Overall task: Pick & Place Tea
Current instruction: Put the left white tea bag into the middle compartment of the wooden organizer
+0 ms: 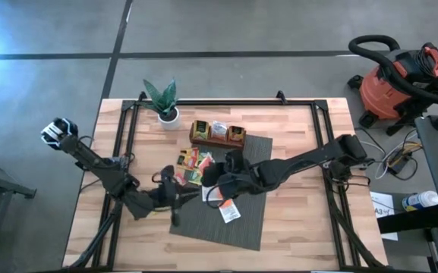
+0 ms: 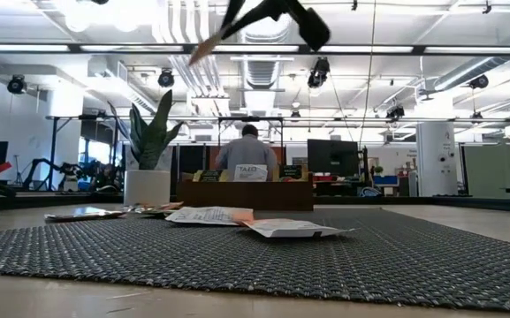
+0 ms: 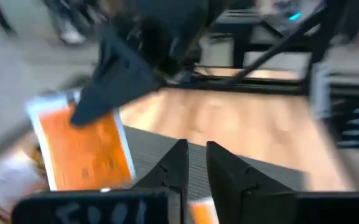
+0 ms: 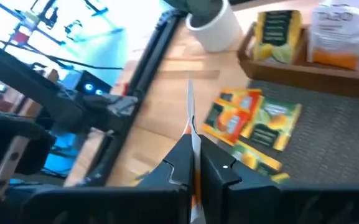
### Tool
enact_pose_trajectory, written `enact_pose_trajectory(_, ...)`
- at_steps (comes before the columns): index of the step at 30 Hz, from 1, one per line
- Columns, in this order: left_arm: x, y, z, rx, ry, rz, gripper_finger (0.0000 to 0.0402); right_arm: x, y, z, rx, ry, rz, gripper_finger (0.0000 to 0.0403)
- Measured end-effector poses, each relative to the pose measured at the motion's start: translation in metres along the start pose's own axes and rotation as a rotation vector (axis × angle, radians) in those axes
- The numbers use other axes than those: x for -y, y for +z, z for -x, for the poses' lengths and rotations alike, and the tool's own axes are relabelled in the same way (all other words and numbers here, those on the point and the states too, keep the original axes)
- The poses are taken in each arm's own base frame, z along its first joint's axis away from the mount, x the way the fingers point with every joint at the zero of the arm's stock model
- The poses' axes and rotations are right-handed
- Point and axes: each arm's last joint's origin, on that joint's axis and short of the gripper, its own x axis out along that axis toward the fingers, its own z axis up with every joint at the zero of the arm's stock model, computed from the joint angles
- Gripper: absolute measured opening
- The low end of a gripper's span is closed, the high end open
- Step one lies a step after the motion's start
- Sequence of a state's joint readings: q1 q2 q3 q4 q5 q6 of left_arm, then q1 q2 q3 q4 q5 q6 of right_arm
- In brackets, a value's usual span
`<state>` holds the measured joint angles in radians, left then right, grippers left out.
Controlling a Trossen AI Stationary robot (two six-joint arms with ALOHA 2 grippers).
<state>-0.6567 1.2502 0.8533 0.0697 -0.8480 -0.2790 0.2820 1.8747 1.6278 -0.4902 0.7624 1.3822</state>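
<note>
Butcher-block table (image 1: 294,220) on a grey concrete floor, grey mat (image 1: 241,224) at centre; a shop vacuum stands off to one side and a potted plant (image 1: 163,102) sits at the far edge.

Right gripper (image 4: 193,163): fingers pressed together on a white-and-orange sachet (image 4: 190,124), seen edge-on in the right wrist view, rising thin from between the tips. In the low view the same gripper hangs well above the mat with the sachet angled out from it, so the packet is lifted clear of the surface.

Left gripper (image 3: 193,163): lies just beside the right gripper, over the mat's near-left side. Its fingers stand a narrow gap apart with nothing visible between them. The held sachet shows in the left wrist view just ahead of these fingers and off to one side.

Wooden tray (image 1: 219,135), beyond both grippers at the mat's far edge: holds a few sachets upright already.

Remaining: a loose cluster of yellow and green sachets (image 1: 192,163) lies between the grippers and the tray; two white-and-orange packets lie on the mat close under the right gripper.

Judgement: early-to-middle stage. One pick made, placement not yet done, several sachets unplaced. Whether this is a handover to the left arm cannot be told.
</note>
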Motion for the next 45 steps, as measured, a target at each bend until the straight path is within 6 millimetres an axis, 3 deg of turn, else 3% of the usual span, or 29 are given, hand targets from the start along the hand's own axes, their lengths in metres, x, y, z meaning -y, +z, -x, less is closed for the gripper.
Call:
enact_pose_trajectory(3, 0.008, 0.005, -0.009, -0.006, 0.139, -0.145, 0.0067, -0.006, 0.003, 0.001, 0.016, 0.024, -0.006, 0.0011)
enact_pose_trajectory(7, 0.016, 0.012, -0.016, -0.014, 0.28, -0.203, 0.0103, -0.01, 0.006, 0.003, 0.048, 0.03, -0.015, 0.0011)
enact_pose_trajectory(15, 0.023, 0.01, -0.023, -0.014, 0.372, -0.234, 0.0171, -0.011, 0.01, 0.001, 0.062, 0.03, -0.05, 0.0011)
enact_pose_trajectory(28, 0.004, 0.007, -0.038, -0.021, 0.574, -0.302, 0.0175, -0.018, 0.013, 0.0, 0.07, 0.087, -0.118, 0.0011)
enact_pose_trajectory(39, 0.001, 0.007, -0.041, -0.028, 0.577, -0.29, 0.0175, -0.018, 0.02, -0.005, 0.085, 0.097, -0.139, 0.0011)
enact_pose_trajectory(45, -0.005, 0.0, -0.044, -0.047, 0.589, -0.307, 0.0175, -0.023, 0.027, -0.01, -0.002, 0.152, -0.104, 0.0011)
